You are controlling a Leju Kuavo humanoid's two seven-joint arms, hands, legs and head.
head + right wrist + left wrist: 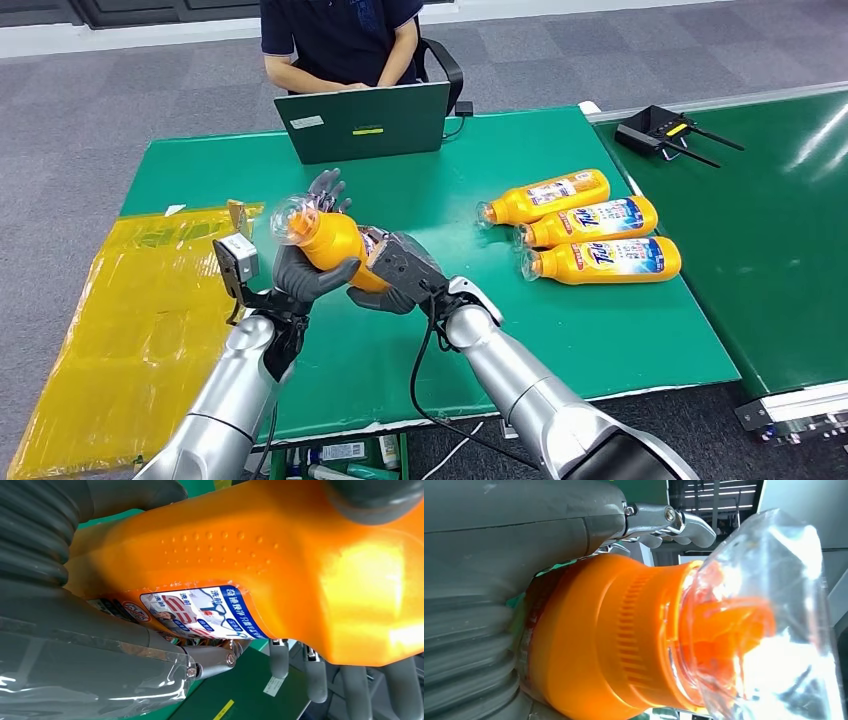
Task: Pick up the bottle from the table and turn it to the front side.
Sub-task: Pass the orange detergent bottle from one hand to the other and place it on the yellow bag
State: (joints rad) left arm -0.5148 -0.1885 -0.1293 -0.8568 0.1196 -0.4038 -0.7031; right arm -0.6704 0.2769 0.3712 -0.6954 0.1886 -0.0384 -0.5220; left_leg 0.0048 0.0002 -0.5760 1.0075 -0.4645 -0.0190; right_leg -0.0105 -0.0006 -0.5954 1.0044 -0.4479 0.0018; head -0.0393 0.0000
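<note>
An orange detergent bottle with a clear plastic wrap over its cap is held in the air above the green table. My left hand is open around it near the neck, thumb across the front. My right hand holds its lower end from the right. In the left wrist view the orange bottle and its wrapped cap loom close. The right wrist view has the bottle with a blue and white label facing the camera.
Three more orange bottles lie side by side on the table's right part. A green laptop stands at the far edge with a person seated behind it. A yellow sheet covers the left end. A black remote lies at far right.
</note>
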